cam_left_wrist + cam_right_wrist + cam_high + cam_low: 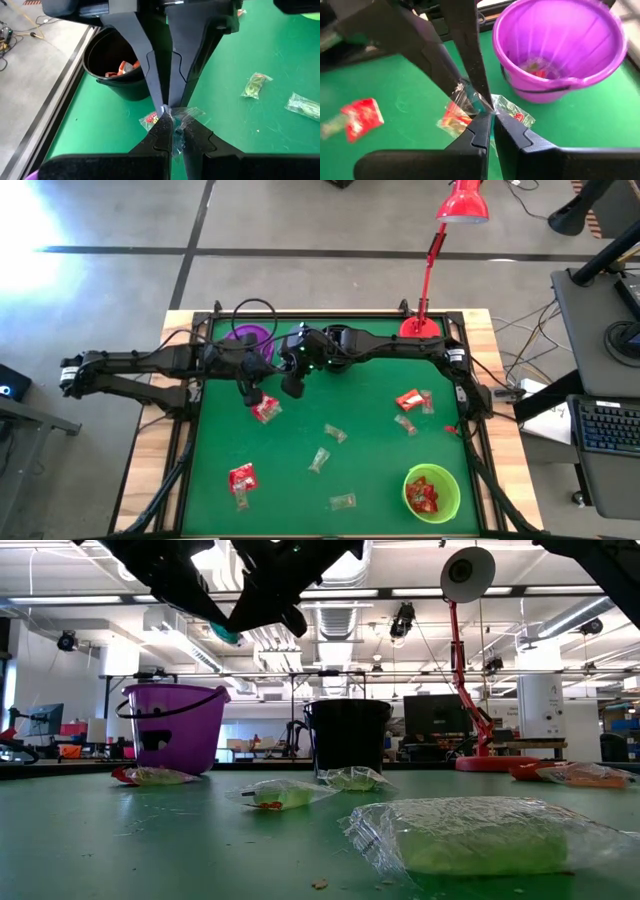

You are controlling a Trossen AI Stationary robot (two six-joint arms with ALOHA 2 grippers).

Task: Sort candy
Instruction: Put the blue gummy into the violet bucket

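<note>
A: What is shown from above?

B: A green table [300,490] is seen with both arms reaching toward its far-left part. The left gripper [252,396] and right gripper [292,387] are held close together, raised above a candy [266,411]. More candies are scattered across the table, and red ones are piled in a green cup [431,492] at the near right.

A: What is added by the wrist cameras?

B: The fingers of both grippers are seen pinched shut, tip to tip, on one clear wrapper [181,116]. The wrapper is stretched between them, with no clear direction to be made out. Red candy is shown inside a black cup [112,62], and a few pieces inside a purple cup [559,47].

A: And the table-level camera?

B: The purple and black cups are seen standing side by side, with pale green candies in clear wrappers lying flat in front.
</note>
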